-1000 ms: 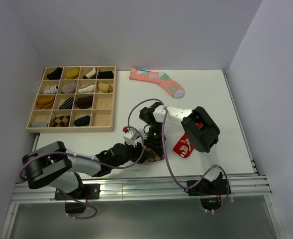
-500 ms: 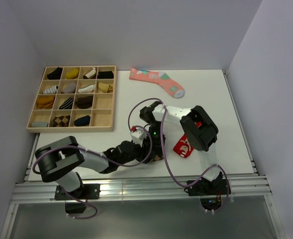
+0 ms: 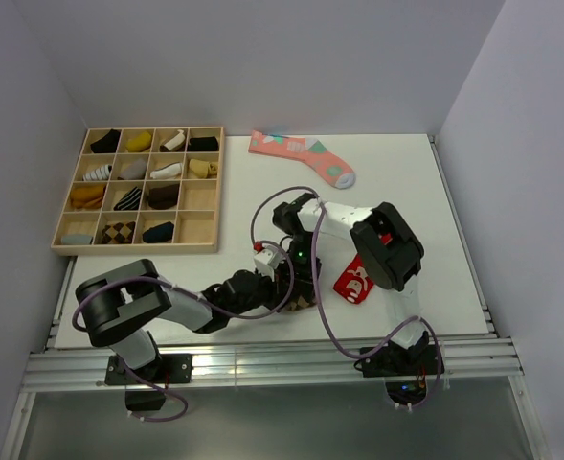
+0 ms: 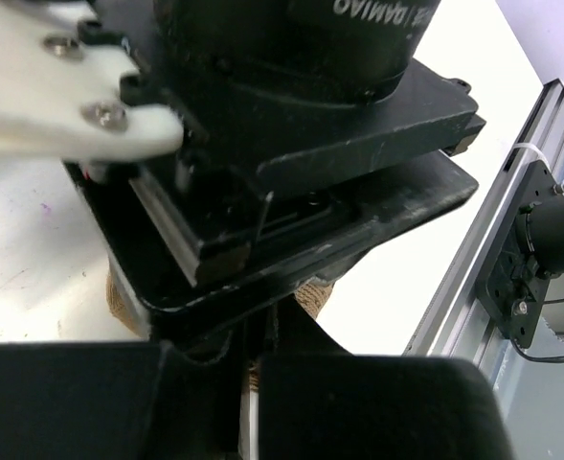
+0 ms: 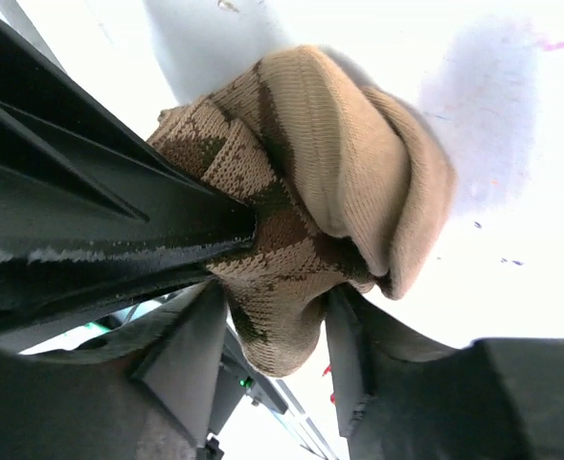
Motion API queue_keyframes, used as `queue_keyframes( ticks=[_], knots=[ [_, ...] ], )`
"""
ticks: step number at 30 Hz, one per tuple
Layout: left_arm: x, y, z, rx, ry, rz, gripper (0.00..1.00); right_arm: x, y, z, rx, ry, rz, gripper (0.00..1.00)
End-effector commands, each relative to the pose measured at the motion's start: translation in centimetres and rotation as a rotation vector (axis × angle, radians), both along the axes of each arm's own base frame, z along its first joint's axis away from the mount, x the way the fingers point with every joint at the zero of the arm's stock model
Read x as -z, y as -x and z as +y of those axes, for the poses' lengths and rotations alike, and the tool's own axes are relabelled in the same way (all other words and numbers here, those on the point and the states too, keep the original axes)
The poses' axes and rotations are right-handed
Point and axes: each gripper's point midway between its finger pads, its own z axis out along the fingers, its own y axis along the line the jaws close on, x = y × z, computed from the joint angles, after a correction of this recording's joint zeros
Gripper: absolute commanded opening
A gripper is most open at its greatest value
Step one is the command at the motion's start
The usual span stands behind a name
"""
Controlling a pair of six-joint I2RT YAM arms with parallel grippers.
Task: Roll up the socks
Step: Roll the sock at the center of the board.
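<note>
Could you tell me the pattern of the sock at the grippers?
Brown-and-tan argyle sock, clearest in the right wrist view.

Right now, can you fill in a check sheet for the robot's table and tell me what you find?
Surface: white table, a few faint marks.
Job's things: argyle sock, bunched into a loose bundle near the front edge.
Clutter: red sock beside the right arm; pink sock at the back; wooden tray of rolled socks, some compartments empty.
Grippers: left jaws shut, tips against the sock; right jaws either side of it, grip unclear.
Cables: purple cable looping above the arms.
Surroundings: grey walls; metal rail in front.
</note>
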Motion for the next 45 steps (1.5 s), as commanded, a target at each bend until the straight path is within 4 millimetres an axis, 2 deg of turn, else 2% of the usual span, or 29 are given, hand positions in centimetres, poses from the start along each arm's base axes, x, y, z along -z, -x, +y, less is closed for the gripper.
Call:
queue_keyframes(
  ticks=[1,5,11,21,22,23,25,26,32,34,37,45],
  knots=[
    [3.8,1.1,1.2,0.024,-0.119,0.071,0.00,0.2,-3.4,3.3,0.035,-0.166,-0.162,0.52],
    [4.4,1.1,1.7,0.013,-0.128,0.087,0.00,-1.9,-4.5,2.9,0.100,-0.217,-0.211,0.57],
    [5.1,1.1,2.4,0.003,-0.119,0.121,0.00,-5.4,-6.3,1.0,0.191,-0.319,-0.257,0.62],
    [6.2,1.1,2.5,0.006,-0.114,0.216,0.00,-7.6,-7.3,-2.1,0.236,-0.429,-0.423,0.60],
    [6.4,1.0,2.7,0.007,-0.113,0.233,0.00,-7.8,-7.7,-2.1,0.225,-0.452,-0.467,0.59],
    [6.4,1.0,2.6,0.012,-0.110,0.245,0.00,-8.1,-7.1,-2.5,0.202,-0.469,-0.508,0.59],
    [6.8,0.6,2.8,0.011,-0.123,0.269,0.00,-8.5,-7.1,-3.0,0.168,-0.507,-0.607,0.61],
    [7.3,0.8,3.1,0.014,-0.146,0.292,0.00,-8.6,-7.1,-3.2,0.149,-0.511,-0.641,0.61],
    [7.6,1.0,2.5,0.078,-0.165,0.382,0.00,-8.5,-6.0,-4.2,-0.001,-0.581,-0.827,0.63],
    [7.9,0.8,2.8,0.077,-0.181,0.417,0.00,-8.8,-5.2,-4.1,-0.065,-0.615,-0.853,0.64],
    [8.1,0.6,3.0,0.096,-0.182,0.477,0.00,-7.8,-3.9,-4.0,-0.125,-0.626,-0.869,0.65],
    [8.1,0.0,3.3,0.122,-0.208,0.553,0.00,-6.2,-2.7,-2.6,-0.257,-0.618,-0.959,0.68]
  ],
)
